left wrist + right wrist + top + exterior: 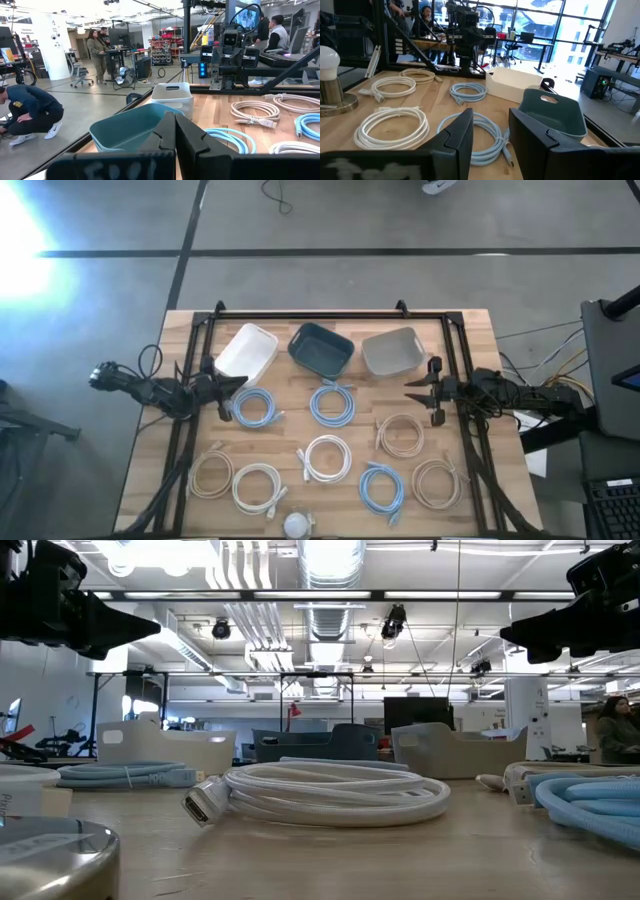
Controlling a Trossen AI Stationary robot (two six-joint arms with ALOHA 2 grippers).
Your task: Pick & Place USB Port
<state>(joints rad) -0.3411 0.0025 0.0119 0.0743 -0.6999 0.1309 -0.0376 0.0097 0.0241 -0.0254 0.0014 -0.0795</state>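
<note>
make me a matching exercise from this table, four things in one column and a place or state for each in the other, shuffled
Column one:
1. white bin
2. grey bin
3. left gripper
4. right gripper

Column two:
A. fingers shut, holding nothing
B. far row, end on the left arm's side
C. fingers apart, holding nothing
D. far row, end on the right arm's side

Pairs: 1-B, 2-D, 3-A, 4-C
</note>
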